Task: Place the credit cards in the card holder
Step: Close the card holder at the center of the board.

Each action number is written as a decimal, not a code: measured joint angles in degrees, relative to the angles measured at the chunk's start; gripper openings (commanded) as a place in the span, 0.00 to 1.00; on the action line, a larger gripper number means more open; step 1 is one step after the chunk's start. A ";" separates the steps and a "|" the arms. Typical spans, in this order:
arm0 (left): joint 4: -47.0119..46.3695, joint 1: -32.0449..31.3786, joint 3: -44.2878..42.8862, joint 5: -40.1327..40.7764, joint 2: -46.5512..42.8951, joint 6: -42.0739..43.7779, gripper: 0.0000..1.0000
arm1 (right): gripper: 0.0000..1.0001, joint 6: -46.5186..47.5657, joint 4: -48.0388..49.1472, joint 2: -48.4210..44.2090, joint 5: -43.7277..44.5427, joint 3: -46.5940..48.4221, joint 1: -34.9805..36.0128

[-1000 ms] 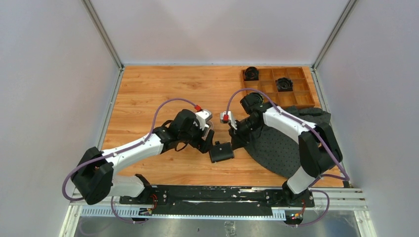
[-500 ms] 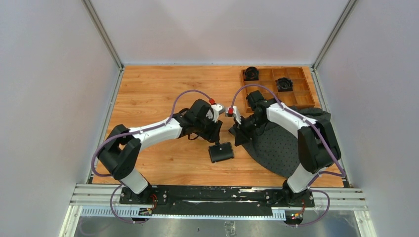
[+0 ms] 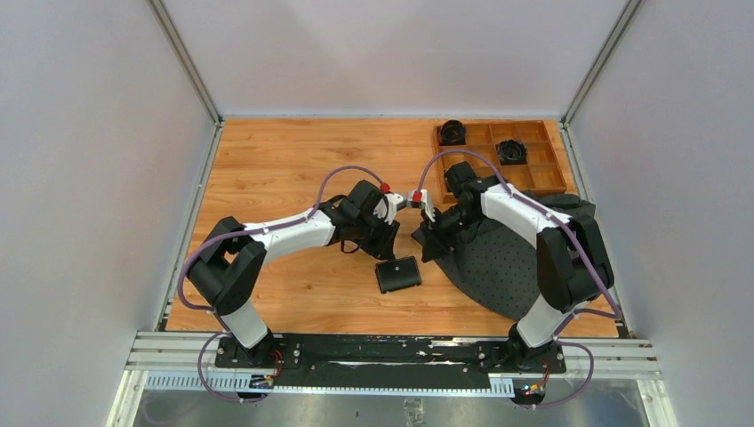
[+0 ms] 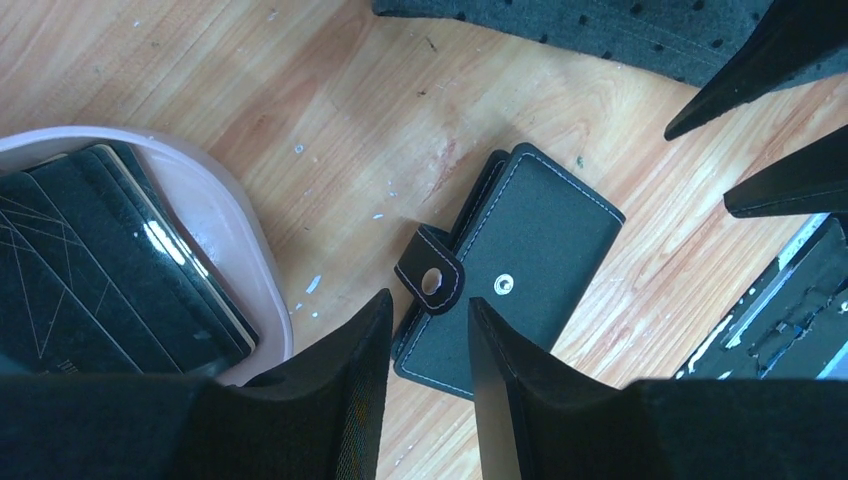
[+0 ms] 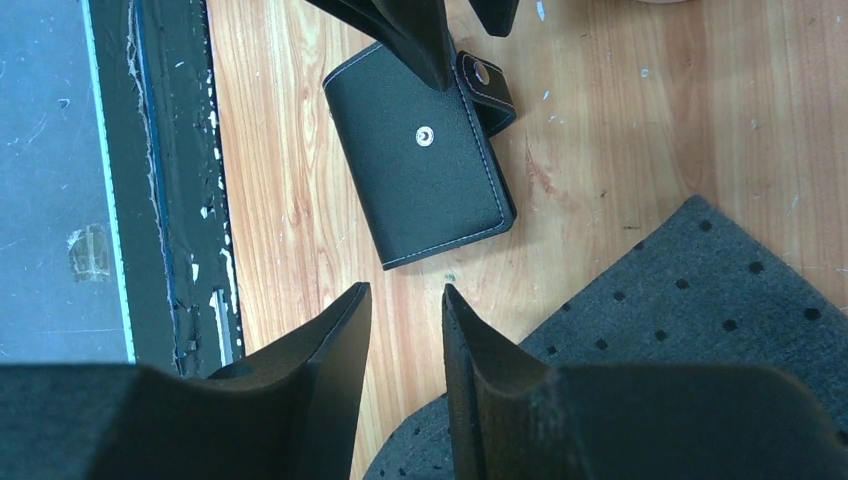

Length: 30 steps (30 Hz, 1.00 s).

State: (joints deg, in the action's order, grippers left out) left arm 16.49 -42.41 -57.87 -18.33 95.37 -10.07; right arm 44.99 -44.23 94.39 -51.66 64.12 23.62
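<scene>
The card holder lies folded shut on the wooden counter. It is just off the tips of the left jaws and a little farther from the right jaws, in the gap between the two pairs. Its snap tab hangs to one side, clear of the stud on the cover, so it looks unfastened. Both pairs of jaws stand part-way apart with nothing between them. The right pair is clear of the holder; whether the left tips touch it I cannot tell. The credit cards, dark ones as far as shows, sit in an oval pale-rimmed tray beside the left jaws, on the side away from the right jaws.

As I read it, the step in hand is opening the holder, with no card in a slot yet. The next move calls for one pair to pin the lower flap while the other slips under the free edge by the tab and folds the cover back. The holder lies flat, so that tip must come in low.

The counter is scuffed plank-grain wood. A dark dotted mat lies beside the right jaws, and a wooden compartment box sits well beyond them. Plain pale walls close in three sides.
</scene>
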 measured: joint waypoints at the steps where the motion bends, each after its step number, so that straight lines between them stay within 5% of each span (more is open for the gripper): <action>1: 0.00 0.00 -0.26 -0.13 0.20 0.00 0.38 | 0.36 0.00 -0.09 0.00 -0.17 0.00 -0.11; 9: -0.04 0.00 -1.77 -1.09 2.40 -0.26 0.28 | 0.36 0.02 -0.50 0.00 -0.85 0.00 -0.31; 20: -0.07 0.00 -2.25 -2.03 2.95 -0.42 0.00 | 0.35 0.70 -1.01 0.13 -1.38 0.00 -0.52; 30: -0.02 0.00 -2.27 -2.93 2.95 -0.57 0.00 | 0.38 8.46 -1.16 -3.54 -2.43 -1.62 -0.50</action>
State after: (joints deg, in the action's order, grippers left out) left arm 16.47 -42.41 -60.14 -21.26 98.32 -10.63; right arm 53.45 -45.39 90.85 -54.08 62.50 23.11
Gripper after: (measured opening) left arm 0.017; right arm 0.370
